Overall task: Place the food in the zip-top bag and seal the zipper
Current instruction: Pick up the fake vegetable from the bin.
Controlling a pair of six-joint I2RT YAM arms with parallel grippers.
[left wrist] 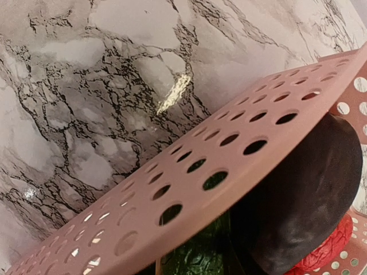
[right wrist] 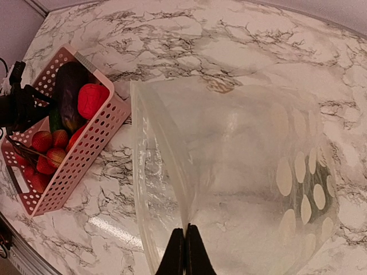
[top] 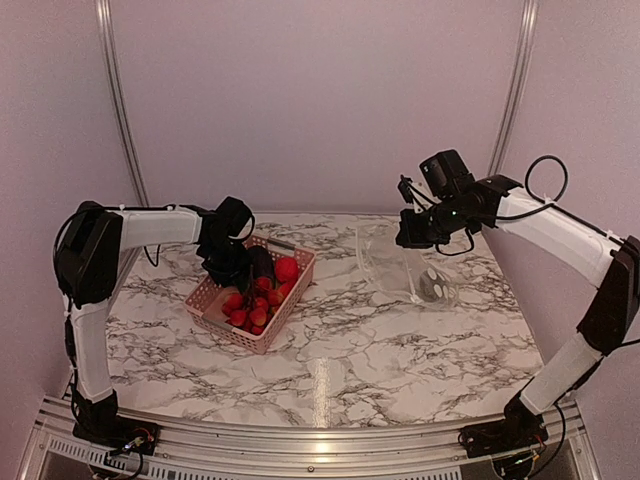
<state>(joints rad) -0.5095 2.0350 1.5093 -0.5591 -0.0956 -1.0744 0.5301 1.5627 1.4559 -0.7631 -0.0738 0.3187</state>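
Observation:
The food lies in the pink basket (top: pixel 268 335): a dark purple eggplant (top: pixel 262 264), a red tomato (top: pixel 287 269), small red strawberry-like pieces (top: pixel 250 312) and a green piece (right wrist: pixel 55 121). My left gripper (top: pixel 232 272) reaches down into the basket's far left end beside the eggplant (left wrist: pixel 304 195) and the green piece (left wrist: pixel 200 252); its fingers are hidden. My right gripper (right wrist: pixel 186 229) is shut on the mouth edge of the clear zip-top bag (right wrist: pixel 246 172), holding it up with the mouth open toward the basket. The zipper (right wrist: pixel 150 123) runs along that edge. The bag (top: pixel 405 265) looks empty.
The basket (right wrist: pixel 86 154) sits left of centre on the marble table (top: pixel 360 360), with the bag to its right. The basket's perforated wall (left wrist: pixel 189 189) crosses the left wrist view. Pale walls with metal rails (top: pixel 115 90) enclose the back.

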